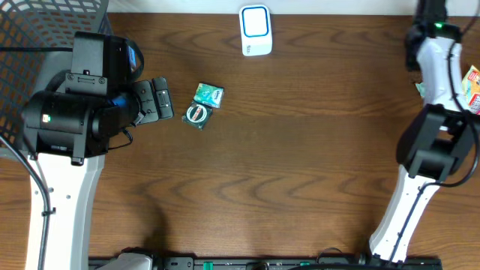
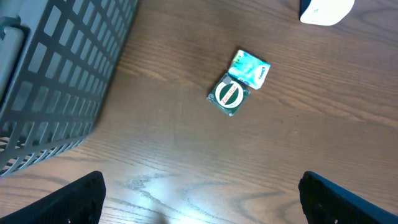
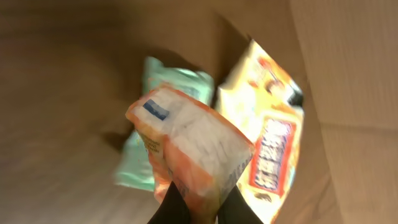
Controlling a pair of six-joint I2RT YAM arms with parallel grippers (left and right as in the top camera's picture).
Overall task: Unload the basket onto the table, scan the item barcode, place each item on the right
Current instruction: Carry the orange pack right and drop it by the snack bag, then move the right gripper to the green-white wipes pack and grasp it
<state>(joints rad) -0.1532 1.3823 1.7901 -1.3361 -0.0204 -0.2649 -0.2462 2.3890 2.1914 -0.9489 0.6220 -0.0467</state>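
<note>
In the right wrist view my right gripper [image 3: 205, 211] is shut on an orange and white packet [image 3: 193, 146], pinched at its lower end and held above packets lying on the table. My left gripper [image 1: 166, 100] stands open over the table, just left of a small green packet [image 1: 204, 105] with a round green and white label. The left wrist view shows that green packet [image 2: 239, 83] lying well ahead of the open left gripper [image 2: 202, 208], with nothing between the fingers. A white scanner [image 1: 255, 30] with a blue outline stands at the table's far edge. No barcode is readable.
A grey mesh basket [image 1: 45, 30] fills the far left corner, close beside the left arm. On the table [image 3: 348, 74] under the right gripper lie a yellow and red packet [image 3: 273, 143] and a pale green packet [image 3: 149, 149]. Packets [image 1: 471, 84] show at the overhead view's right edge.
</note>
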